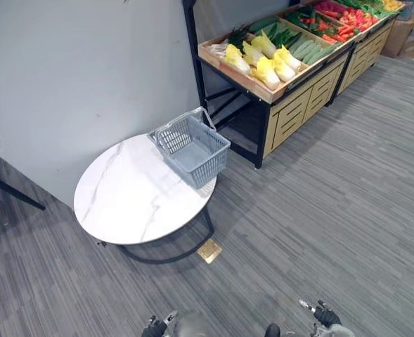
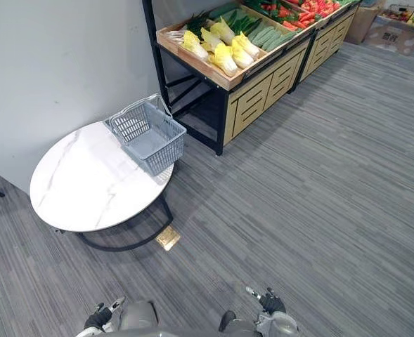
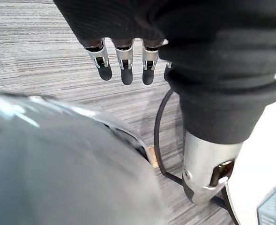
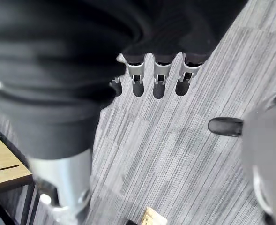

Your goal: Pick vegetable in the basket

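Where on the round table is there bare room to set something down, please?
The marble table is bare across its near and left parts, up to the grey basket at its far right edge, by the vegetable stand. The basket is empty too. The stand is crowded with cabbages and other vegetables.

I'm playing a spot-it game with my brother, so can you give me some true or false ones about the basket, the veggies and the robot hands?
1. The basket is empty. True.
2. The basket sits on the floor. False: it sits on the table.
3. Yellow cabbages lie on the shelf. True.
4. The left robot hand holds a cabbage. False: it is open and holds nothing.
5. The right robot hand is open. True.
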Available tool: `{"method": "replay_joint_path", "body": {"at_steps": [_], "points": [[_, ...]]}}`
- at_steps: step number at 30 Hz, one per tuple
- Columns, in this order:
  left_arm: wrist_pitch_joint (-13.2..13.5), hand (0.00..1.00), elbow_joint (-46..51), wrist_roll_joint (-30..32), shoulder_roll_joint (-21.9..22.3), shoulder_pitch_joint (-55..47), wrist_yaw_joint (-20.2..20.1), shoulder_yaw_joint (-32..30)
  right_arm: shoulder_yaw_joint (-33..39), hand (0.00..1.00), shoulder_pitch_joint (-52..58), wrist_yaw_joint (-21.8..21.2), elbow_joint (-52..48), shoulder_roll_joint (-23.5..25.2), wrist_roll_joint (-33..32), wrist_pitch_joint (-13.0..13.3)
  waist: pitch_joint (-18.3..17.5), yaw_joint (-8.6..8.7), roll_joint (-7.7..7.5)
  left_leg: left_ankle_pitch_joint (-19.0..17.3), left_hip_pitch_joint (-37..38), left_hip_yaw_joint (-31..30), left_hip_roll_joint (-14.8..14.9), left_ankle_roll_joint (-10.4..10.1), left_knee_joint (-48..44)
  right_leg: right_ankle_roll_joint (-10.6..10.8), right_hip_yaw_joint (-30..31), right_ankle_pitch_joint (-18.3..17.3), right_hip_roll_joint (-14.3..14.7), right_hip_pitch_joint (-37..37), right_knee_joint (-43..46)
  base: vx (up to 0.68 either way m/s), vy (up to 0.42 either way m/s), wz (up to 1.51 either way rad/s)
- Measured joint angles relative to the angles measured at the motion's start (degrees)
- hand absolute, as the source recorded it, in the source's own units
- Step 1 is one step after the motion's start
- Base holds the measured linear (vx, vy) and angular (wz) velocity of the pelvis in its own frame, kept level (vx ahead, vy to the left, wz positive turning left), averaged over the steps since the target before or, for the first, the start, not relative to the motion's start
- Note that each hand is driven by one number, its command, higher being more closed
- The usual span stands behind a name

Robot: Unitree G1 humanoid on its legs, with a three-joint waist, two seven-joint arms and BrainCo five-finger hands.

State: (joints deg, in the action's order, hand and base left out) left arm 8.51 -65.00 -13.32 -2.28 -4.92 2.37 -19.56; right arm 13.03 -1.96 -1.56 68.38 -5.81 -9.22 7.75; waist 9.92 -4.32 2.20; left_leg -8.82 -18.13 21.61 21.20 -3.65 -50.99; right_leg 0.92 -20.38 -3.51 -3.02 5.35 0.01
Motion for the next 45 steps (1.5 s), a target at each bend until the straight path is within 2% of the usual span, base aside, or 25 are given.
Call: {"method": "replay_joint_path", "body": {"at_steps": [2,4,5,6,8,10,11,12,13,14,15,16,18,20,22,23,25,26,27,28,32,34,38,43,45], "points": [[-0.3,0.00,0.0,0.0,-0.1,0.0,0.4,0.8,0.0,0.00,0.1,-0.1,-0.3,0.1,-0.4,0.0,0.1,-0.45,-0.17,0.0,-1.6,5.5,-3.5,0.3,13.1,1.6,-0.9,-1.4,-1.0,2.3,-1.5,0.39,0.067,0.16],[-0.3,0.00,0.0,0.1,-0.2,-0.6,0.9,3.0,-0.1,0.00,1.3,-0.1,-0.6,-0.2,-0.8,0.0,-0.1,-0.27,0.13,3.8,-0.3,11.3,-8.6,0.6,31.2,3.4,-2.8,-3.7,-1.7,4.8,-1.9,0.43,0.129,0.43],[-0.3,0.00,-0.1,0.7,0.0,-1.7,0.9,3.8,-0.2,0.00,1.4,-0.1,-0.6,-0.6,-0.8,0.0,-0.4,-0.69,0.76,8.1,0.7,12.3,-11.1,1.2,40.9,4.1,-2.7,-5.5,-1.0,6.2,-1.9,0.51,0.180,0.05],[-0.4,0.00,-0.7,0.7,-0.1,-2.2,0.9,3.4,-0.5,0.00,1.1,-0.1,-0.6,0.1,-0.8,0.0,-0.6,-1.19,0.50,12.6,1.5,11.0,-12.5,8.0,42.4,4.2,-1.8,-6.6,-1.3,7.4,-2.0,0.51,0.174,0.10],[-0.5,0.00,-0.9,1.1,-2.2,-2.1,1.0,3.4,-2.8,0.00,0.0,-0.3,-0.7,1.9,-0.7,0.1,-0.7,-0.75,-3.67,9.6,0.9,11.0,-15.1,10.4,40.6,3.4,-0.3,-6.8,-3.1,7.8,-2.0,0.47,0.137,0.28],[-0.5,0.00,-1.0,1.2,-2.5,-2.1,1.0,3.0,-3.3,0.00,-0.8,-0.4,-0.5,2.3,-0.6,0.1,-1.0,-1.20,-4.76,6.8,1.5,11.0,-15.7,12.7,37.1,5.0,1.8,-3.9,-4.3,9.3,-1.4,0.46,0.156,0.15],[-0.5,0.00,-1.1,1.3,-2.3,-2.6,1.0,2.0,-3.3,0.00,-0.7,-0.7,-0.8,2.2,-0.1,0.4,-1.5,-1.18,-4.16,4.8,3.9,11.0,-15.7,12.7,36.8,6.8,3.1,-2.7,-5.3,8.0,5.1,0.40,0.181,0.02],[-0.5,0.00,-1.0,1.8,-2.2,-2.7,0.9,1.7,-3.3,0.00,-0.7,-0.7,-0.7,2.2,0.3,0.5,-1.8,-1.12,-3.67,3.9,5.0,10.7,-15.6,12.1,37.2,7.1,3.5,-2.6,-5.7,6.5,10.1,0.44,0.239,-0.04],[-0.7,0.00,-0.9,3.2,-2.2,-3.2,0.8,2.2,-3.4,0.00,-0.7,-0.9,-0.4,2.2,0.4,0.5,-2.2,-0.98,-3.46,2.3,8.1,10.5,-15.9,9.9,39.9,10.9,5.3,-0.2,-8.2,-0.8,27.7,0.27,0.166,-0.03],[-0.8,0.00,-0.8,3.2,-2.3,-3.3,0.8,2.5,-3.4,0.00,-0.7,-1.0,-0.3,2.3,0.5,0.5,-2.2,-0.97,-3.50,2.2,8.9,10.4,-16.0,9.7,40.3,12.0,5.8,1.1,-8.8,-2.4,31.5,0.33,0.172,0.14],[-1.2,0.00,-0.8,3.4,-2.7,-3.3,0.8,3.6,-3.5,0.00,-0.2,-1.1,0.1,2.4,0.5,0.5,-2.1,-0.37,-3.86,1.5,11.7,9.0,-17.1,8.7,41.7,13.9,7.7,5.3,-10.9,-8.5,45.6,0.34,0.140,0.50],[-1.6,0.00,-0.9,3.4,-3.3,-3.3,0.9,4.6,-3.4,0.00,0.7,-1.1,-0.2,2.2,0.5,0.5,-1.9,0.88,-3.98,1.1,14.8,7.1,-18.4,8.2,43.1,13.5,7.5,4.8,-12.8,-12.4,54.6,0.35,0.127,0.68],[-1.6,0.00,-0.8,3.3,-3.7,-3.4,1.2,5.2,-3.4,0.00,2.0,-0.8,-1.0,1.5,0.4,0.6,-1.8,1.79,-4.32,0.5,19.1,4.7,-19.7,7.5,45.0,11.9,4.7,1.3,-15.0,-15.6,58.0,0.39,0.068,0.87],[-1.5,0.00,-0.3,3.2,-3.9,-2.9,1.4,5.8,-3.4,0.00,2.0,-0.3,-1.2,1.3,0.4,1.0,-1.8,2.61,-4.40,0.2,21.8,1.5,-20.0,7.0,45.8,9.3,0.6,-3.9,-16.0,-17.2,52.0,0.35,-0.014,0.96],[-1.5,0.00,-0.1,3.2,-4.0,-1.3,1.4,6.4,-3.3,0.00,2.0,-0.3,-1.0,1.4,0.4,0.9,-1.8,2.45,-4.46,-0.5,22.3,-3.4,-19.9,5.9,45.9,8.1,0.4,-4.3,-14.3,-17.1,30.9,0.29,-0.111,1.09],[-1.5,0.00,-0.1,3.2,-3.9,-1.0,1.4,6.5,-3.2,0.00,2.0,-0.3,-0.9,1.6,0.4,0.9,-1.8,2.46,-4.46,-0.5,22.4,-4.6,-19.9,5.9,45.9,8.1,2.1,-4.0,-13.6,-17.1,25.5,0.42,-0.231,1.05],[-1.5,0.00,-0.1,3.2,-3.9,-0.9,1.7,6.8,-3.0,0.00,1.9,-0.3,-1.0,2.2,0.4,0.9,-1.9,2.49,-4.56,-0.9,22.3,-9.0,-19.4,4.3,45.6,7.8,9.1,2.0,-11.7,-16.8,9.8,0.41,-0.302,0.95],[-1.4,0.00,-0.1,3.2,-4.0,-1.0,1.7,6.7,-2.9,0.00,2.0,-0.3,-1.0,2.4,0.4,0.9,-2.1,2.47,-4.84,-1.1,22.4,-10.0,-19.2,3.8,45.5,7.7,10.4,4.1,-11.2,-16.5,7.6,0.29,-0.270,0.96],[-1.4,0.00,-0.3,3.2,-4.5,-1.4,1.8,6.6,-2.8,0.00,2.4,-0.3,-0.9,2.8,0.4,0.9,-2.4,2.46,-5.93,-2.0,22.3,-12.0,-19.2,2.0,45.2,7.4,11.9,9.5,-11.2,-15.4,4.4,0.32,-0.436,0.95],[-1.4,0.00,-0.7,3.2,-5.3,-1.6,1.8,6.0,-2.7,0.00,3.2,-0.3,-0.5,3.2,0.5,0.9,-3.3,2.36,-7.74,-2.9,22.6,-14.1,-19.3,0.1,45.0,8.0,10.3,10.3,-12.0,-14.2,4.0,0.32,-0.461,0.79],[-1.1,0.00,-2.1,2.9,-2.0,-2.0,1.8,4.2,-2.1,0.00,2.4,-0.3,0.1,0.9,0.5,0.4,-4.5,2.09,-2.26,-0.9,21.2,-15.4,-11.8,-4.2,48.0,5.2,4.1,8.5,-5.4,-12.9,1.5,0.28,-0.354,0.47],[-1.1,0.00,-2.8,2.8,-1.9,-1.9,1.7,3.6,-1.4,0.00,2.4,-0.3,0.1,0.0,0.5,0.3,-4.6,2.64,-1.80,2.0,20.8,-16.3,-10.4,-6.0,50.2,4.1,1.0,7.8,-4.2,-12.0,0.8,0.17,-0.250,0.74],[-1.0,0.00,-2.7,3.0,-2.4,-1.6,1.8,3.5,1.5,0.00,2.1,0.7,0.0,-0.5,0.2,0.5,-5.0,2.97,-2.02,6.6,17.0,-14.2,-9.7,-5.8,52.0,3.3,-5.1,7.2,-3.9,-11.9,-1.1,0.01,-0.129,0.74],[-1.1,0.00,-2.8,3.4,-2.9,-1.8,2.6,4.1,1.3,0.00,1.8,3.1,-3.4,-0.2,0.3,1.2,-5.2,2.88,-2.37,7.1,16.7,-12.5,-9.8,-5.4,54.5,3.3,-6.0,7.9,-3.6,-11.9,-2.6,-0.04,0.000,0.14],[-1.1,0.00,-2.7,3.8,-3.4,-2.0,3.4,4.7,1.1,0.00,3.2,5.0,-10.8,-0.2,1.7,1.3,-5.7,2.91,-3.19,7.3,16.5,-11.0,-10.5,-5.2,55.0,3.7,-5.1,8.8,-4.0,-12.1,-3.9,-0.05,0.030,-0.16]]}}
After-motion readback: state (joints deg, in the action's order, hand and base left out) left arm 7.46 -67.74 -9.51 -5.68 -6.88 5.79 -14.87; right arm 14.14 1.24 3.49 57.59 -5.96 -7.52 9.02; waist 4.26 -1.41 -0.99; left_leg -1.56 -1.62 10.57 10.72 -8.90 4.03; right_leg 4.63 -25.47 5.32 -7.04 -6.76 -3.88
